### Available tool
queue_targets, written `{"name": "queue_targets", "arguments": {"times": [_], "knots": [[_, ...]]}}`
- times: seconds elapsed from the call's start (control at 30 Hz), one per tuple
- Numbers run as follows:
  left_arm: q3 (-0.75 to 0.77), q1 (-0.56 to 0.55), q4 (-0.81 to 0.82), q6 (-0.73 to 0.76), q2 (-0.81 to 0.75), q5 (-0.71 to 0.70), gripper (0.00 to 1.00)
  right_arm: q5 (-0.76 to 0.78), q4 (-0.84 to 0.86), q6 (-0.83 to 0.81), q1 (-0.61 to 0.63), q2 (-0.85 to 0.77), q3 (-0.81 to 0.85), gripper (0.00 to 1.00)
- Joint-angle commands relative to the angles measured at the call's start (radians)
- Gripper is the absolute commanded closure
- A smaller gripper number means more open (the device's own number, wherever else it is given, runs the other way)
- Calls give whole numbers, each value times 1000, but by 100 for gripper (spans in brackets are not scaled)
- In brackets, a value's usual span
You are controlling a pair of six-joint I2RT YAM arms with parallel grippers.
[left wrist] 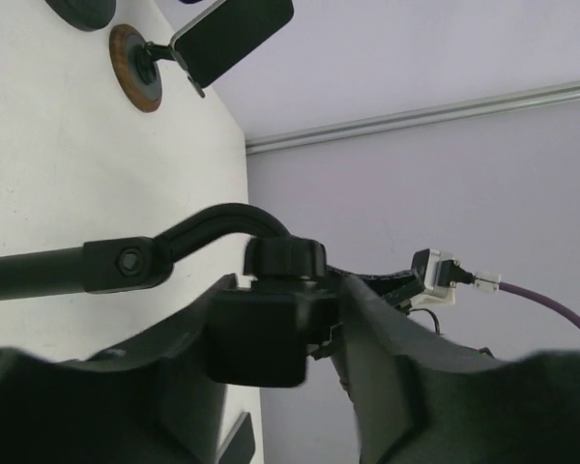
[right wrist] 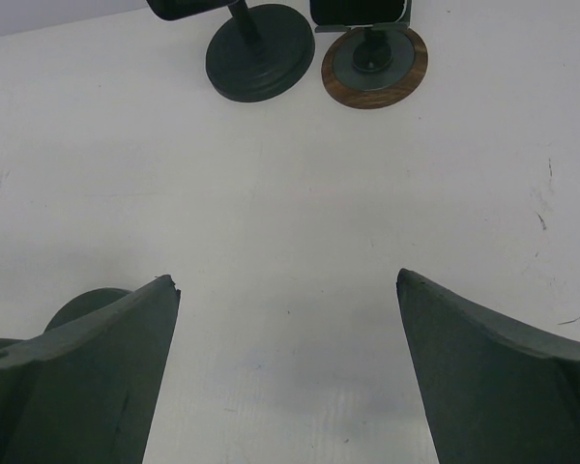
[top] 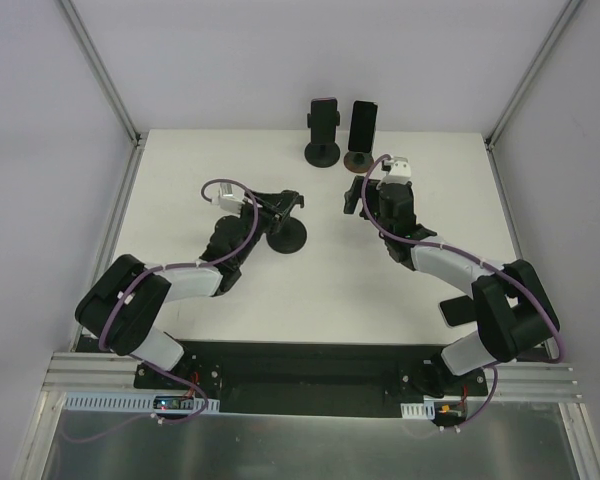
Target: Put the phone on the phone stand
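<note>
A black phone stand (top: 287, 235) with a round base stands left of the table's centre. My left gripper (top: 278, 205) is opening around its head, the black clamp block (left wrist: 256, 338) under a knob (left wrist: 285, 256), with the stand's bent arm (left wrist: 126, 261) running left. My right gripper (top: 373, 190) is open and empty over bare table (right wrist: 290, 290), pointing at the back. A dark flat phone (top: 450, 310) lies near the right arm's elbow, partly hidden. What seems to be its edge shows in the left wrist view (left wrist: 237, 440).
Two other stands sit at the back edge, each carrying a phone: a black-based one (top: 323, 150) (right wrist: 261, 53) and a brown-based one (top: 358, 160) (right wrist: 374, 58) (left wrist: 135, 68). The nearer stand's base peeks out behind my right gripper's left finger (right wrist: 82, 307).
</note>
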Motion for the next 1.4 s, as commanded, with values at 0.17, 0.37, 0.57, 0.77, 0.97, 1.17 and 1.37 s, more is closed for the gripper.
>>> {"name": "queue_targets", "arguments": {"times": [0.17, 0.37, 0.57, 0.77, 0.97, 1.17, 1.37], "knots": [[-44, 5, 6, -58, -116, -7, 1, -3, 56, 17, -7, -27, 11, 4], [-127, 31, -357, 14, -401, 81, 1, 11, 44, 12, -9, -24, 5, 4], [35, 52, -1124, 362, -736, 79, 1, 54, -43, 32, -9, -8, 36, 4], [328, 66, -1476, 727, -794, 4, 1, 237, -399, 132, -9, -14, 175, 4], [568, 66, -1450, 913, -707, -24, 1, 302, -715, 119, -16, -47, 232, 4], [767, 68, -1426, 981, -479, 162, 1, 81, -751, 233, -150, -338, 13, 4], [673, 106, -1426, 1014, -448, 130, 1, 61, -996, 265, -363, -530, -35, 4]]}}
